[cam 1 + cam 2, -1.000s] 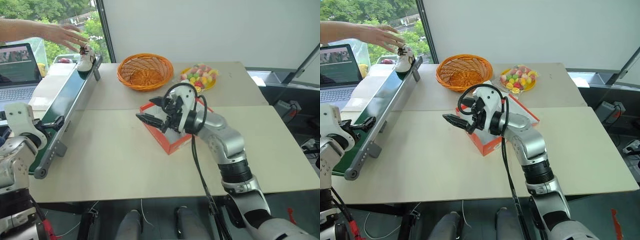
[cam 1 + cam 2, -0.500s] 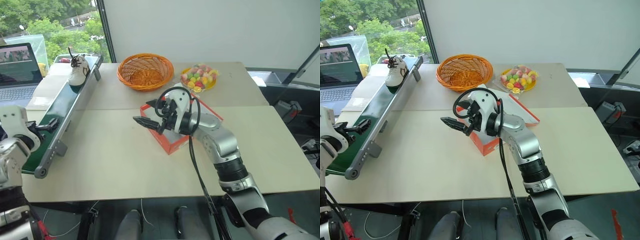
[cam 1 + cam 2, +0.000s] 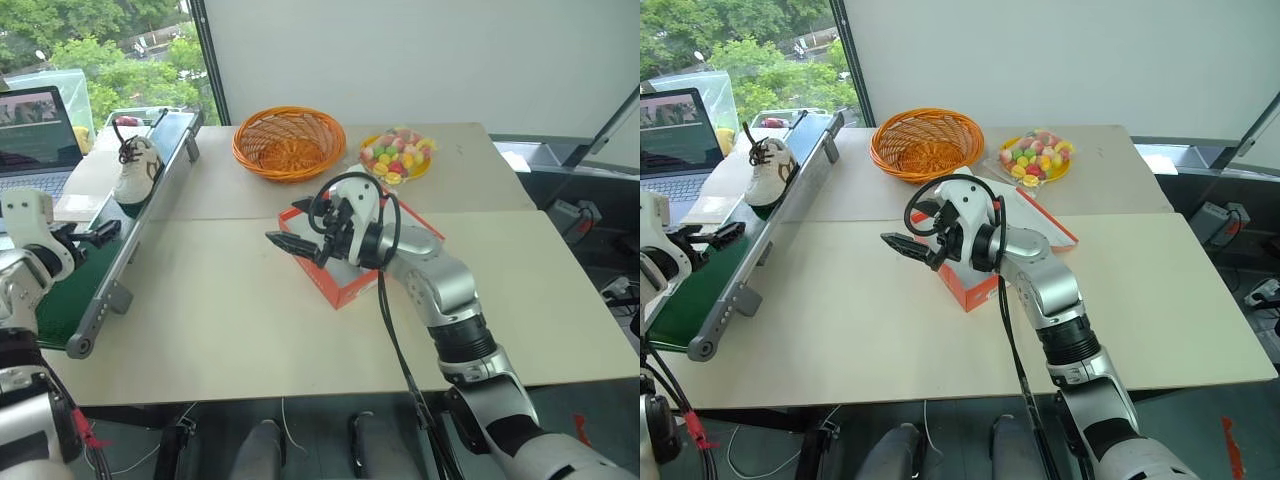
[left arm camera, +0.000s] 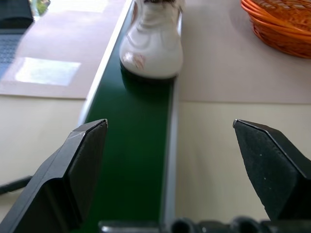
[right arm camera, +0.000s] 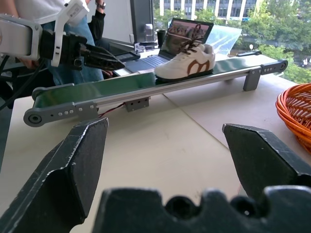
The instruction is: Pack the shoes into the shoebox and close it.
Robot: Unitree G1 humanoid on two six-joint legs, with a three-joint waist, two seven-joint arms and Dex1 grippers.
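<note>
A white low sneaker with dark laces and tan-brown trim (image 3: 133, 168) stood on the green belt of a long conveyor (image 3: 80, 290), at the counter's (image 3: 230, 320) left edge. The red-orange cardboard shoebox (image 3: 345, 285) lay near the counter's middle, well apart from the shoe and partly hidden behind the right gripper (image 3: 908, 250), whose jaws were held wide apart. The left gripper (image 4: 172, 160), jaws also apart and empty, was aimed along the belt. If the jaws were closed too early, the sneaker could be pushed off the belt; a grip on the laces alone might slip.
</note>
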